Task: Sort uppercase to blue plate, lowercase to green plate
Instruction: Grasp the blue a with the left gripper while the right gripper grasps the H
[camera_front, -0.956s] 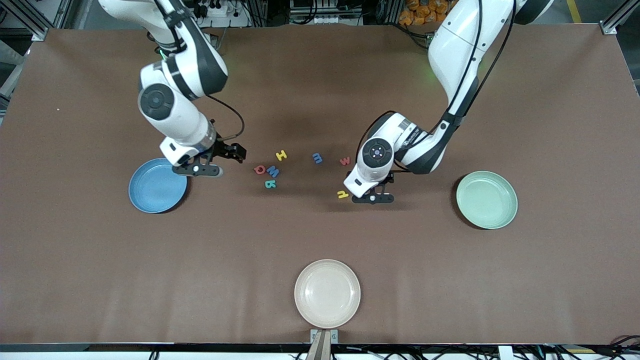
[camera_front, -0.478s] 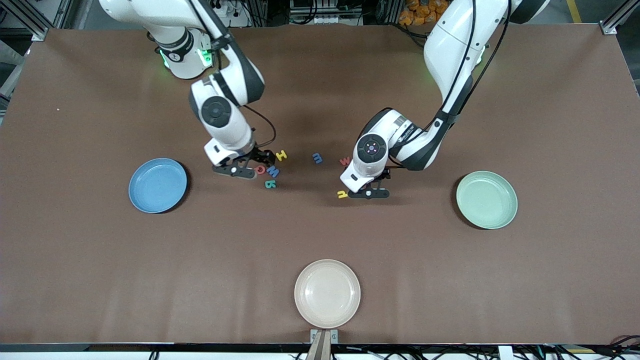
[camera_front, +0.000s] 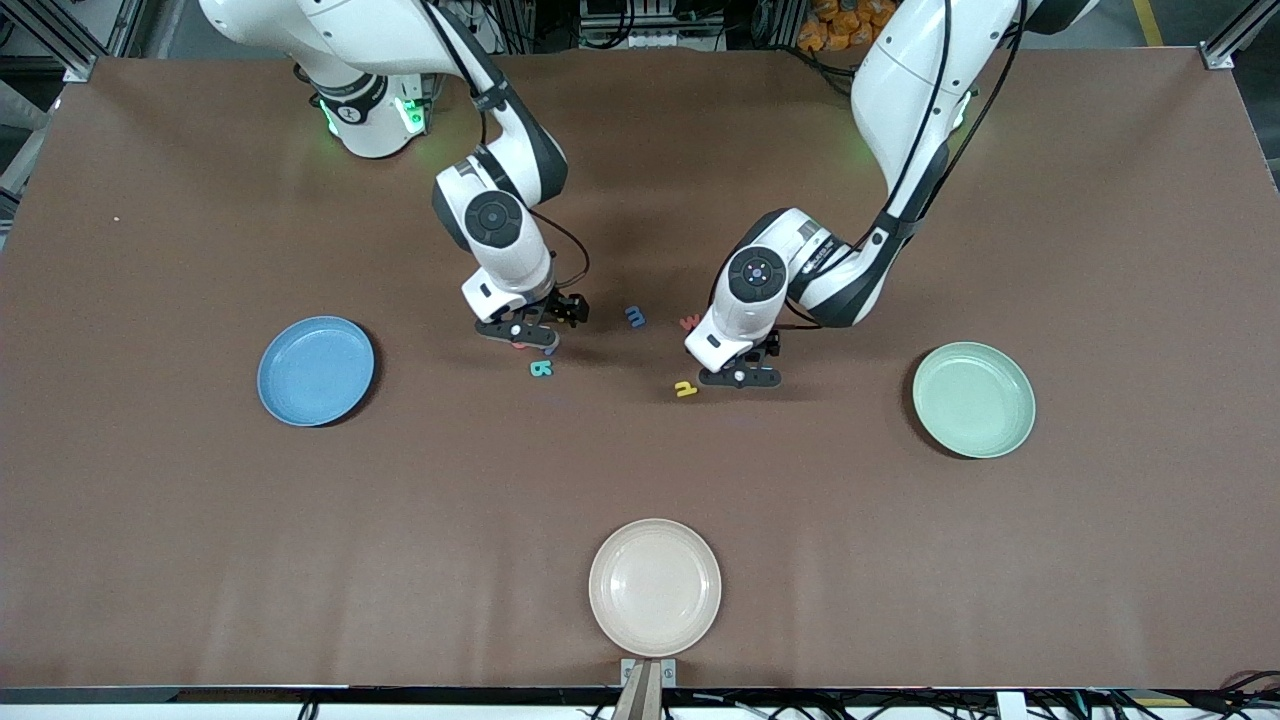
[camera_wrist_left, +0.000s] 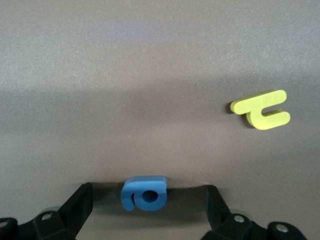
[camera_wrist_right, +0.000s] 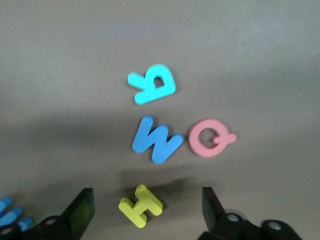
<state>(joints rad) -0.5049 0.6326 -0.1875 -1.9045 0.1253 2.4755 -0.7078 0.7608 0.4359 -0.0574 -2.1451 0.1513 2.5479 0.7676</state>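
Note:
Uppercase letters lie in a cluster under my right gripper (camera_front: 520, 332): yellow H (camera_wrist_right: 140, 205), blue W (camera_wrist_right: 156, 139), red Q (camera_wrist_right: 211, 137) and a teal letter (camera_wrist_right: 151, 83) (camera_front: 541, 369). The right gripper (camera_wrist_right: 147, 192) is open, low over the H, which lies between its jaws untouched. My left gripper (camera_front: 740, 377) (camera_wrist_left: 147, 187) is open and straddles the blue a (camera_wrist_left: 144, 192) without touching it. Yellow h (camera_front: 686, 389) (camera_wrist_left: 261, 109) lies beside it. Blue m (camera_front: 635, 316) and red w (camera_front: 689, 322) lie between the arms. The blue plate (camera_front: 300, 385) and green plate (camera_front: 973, 405) hold nothing.
A cream plate (camera_front: 654, 590) sits near the table's front edge, nearest the front camera. The blue plate lies toward the right arm's end of the table, the green plate toward the left arm's end. Brown cloth covers the whole table.
My right arm has swung from beside the blue plate to over the uppercase cluster, its jaws now around the H. The left gripper has shifted only slightly over the blue a.

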